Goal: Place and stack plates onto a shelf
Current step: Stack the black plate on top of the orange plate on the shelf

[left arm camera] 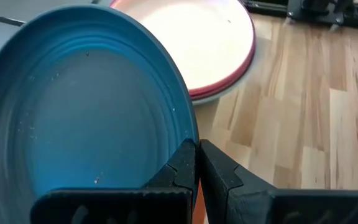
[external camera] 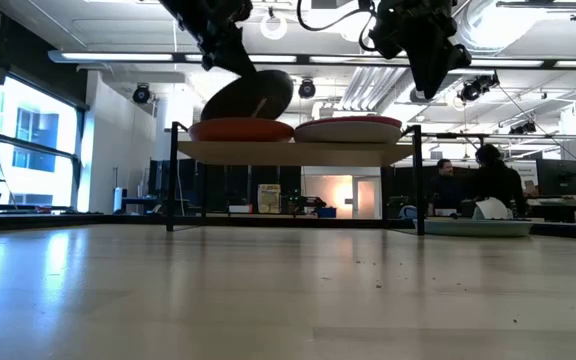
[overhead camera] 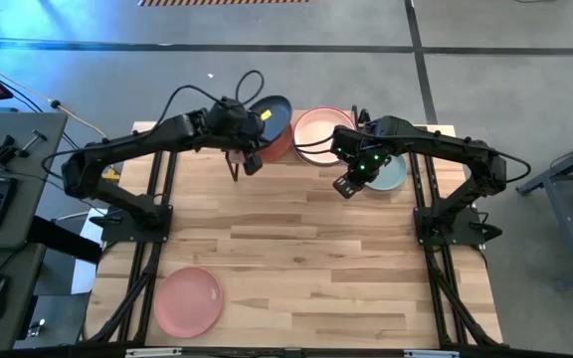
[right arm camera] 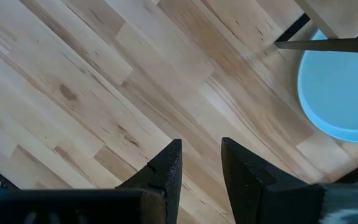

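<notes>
My left gripper (overhead camera: 250, 149) is shut on a dark blue plate (overhead camera: 274, 113) and carries it, tilted, over the terracotta plate (external camera: 240, 129) that lies on the shelf (external camera: 293, 152). Beside that, a cream plate (overhead camera: 321, 131) rests on a magenta one (left arm camera: 229, 78) on the shelf. My right gripper (right arm camera: 201, 163) hangs open over bare table, near a pale teal plate (right arm camera: 340, 87) lying flat by a shelf leg (right arm camera: 328, 43). A pink plate (overhead camera: 188, 300) lies at the table's near left. My left gripper pinches the dark blue plate's rim (left arm camera: 188, 134) between its two fingers, one on the upper face and one beneath. It comes slanting down from the table's left. The plate is tilted, its low edge (external camera: 213, 115) right at the terracotta plate; whether they touch I cannot tell.
The shelf stands at the table's far edge on thin black legs (external camera: 174, 180). The wide slatted tabletop (overhead camera: 296, 259) stretches between the shelf and the pink plate. People sit at desks (external camera: 488, 180) in the room beyond.
</notes>
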{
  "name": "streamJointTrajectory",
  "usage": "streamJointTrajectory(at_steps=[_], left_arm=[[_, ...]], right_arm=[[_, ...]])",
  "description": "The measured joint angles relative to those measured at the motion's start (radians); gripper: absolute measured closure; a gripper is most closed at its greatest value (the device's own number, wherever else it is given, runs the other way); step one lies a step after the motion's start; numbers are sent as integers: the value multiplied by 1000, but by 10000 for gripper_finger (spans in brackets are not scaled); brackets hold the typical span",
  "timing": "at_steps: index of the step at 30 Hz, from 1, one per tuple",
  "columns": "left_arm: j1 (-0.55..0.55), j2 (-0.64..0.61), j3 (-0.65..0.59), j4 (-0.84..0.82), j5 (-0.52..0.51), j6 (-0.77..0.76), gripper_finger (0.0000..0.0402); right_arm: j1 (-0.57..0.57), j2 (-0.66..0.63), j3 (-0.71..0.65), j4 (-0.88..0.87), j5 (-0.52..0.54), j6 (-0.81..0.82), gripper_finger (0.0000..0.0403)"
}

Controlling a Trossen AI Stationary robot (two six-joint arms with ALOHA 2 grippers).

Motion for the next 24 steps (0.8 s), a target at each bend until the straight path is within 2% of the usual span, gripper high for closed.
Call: streamJointTrajectory(at_steps=[14,24], left_arm=[[-22,22,0,-103,-57,-5,399],[-22,22,0,-104,-90,-7,381]], right_arm=[[0,0,0,0,0,0,311],[0,0,0,1,1,8,311]])
